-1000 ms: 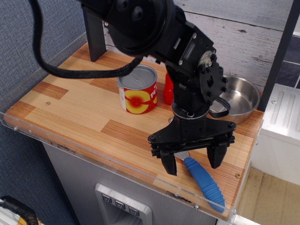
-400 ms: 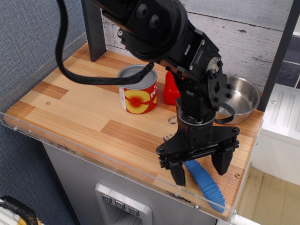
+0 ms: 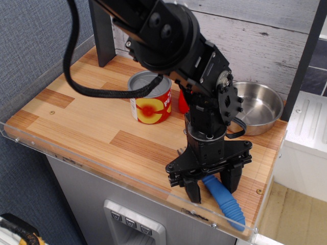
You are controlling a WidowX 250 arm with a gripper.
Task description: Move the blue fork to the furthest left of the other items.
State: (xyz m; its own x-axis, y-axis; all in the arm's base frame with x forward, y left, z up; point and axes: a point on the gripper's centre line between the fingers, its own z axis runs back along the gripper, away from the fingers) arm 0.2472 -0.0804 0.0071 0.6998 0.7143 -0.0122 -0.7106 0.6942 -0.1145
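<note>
Gripper is low over the front right part of the wooden table, fingers pointing down and spread apart, one on each side of the blue fork. Jaws are apart, not clamped; the left finger sits on the near-left side of the handle and the right one on the far-right side. From where I stand, I can't tell whether either pad actually touches the handle.

The fork lies flat on the table at the front right corner, blue ribbed handle running diagonally toward the clear acrylic edge guard, end of the handle close to that guard. Its metal head is mostly hidden behind the gripper; only a bit of tines seems to poke out left of the wrist, hard to be sure.

Other items sit further back. Red-and-yellow tin can stands upright near the table's middle, grey lid on top, a black cable draped just in front of it. Red bell pepper is just right of the can, largely blocked by the arm. Steel pan is at the back right, near the table's right edge, wire handle partly behind the arm.

Fork is currently the rightmost-front object, well apart from the can.
</note>
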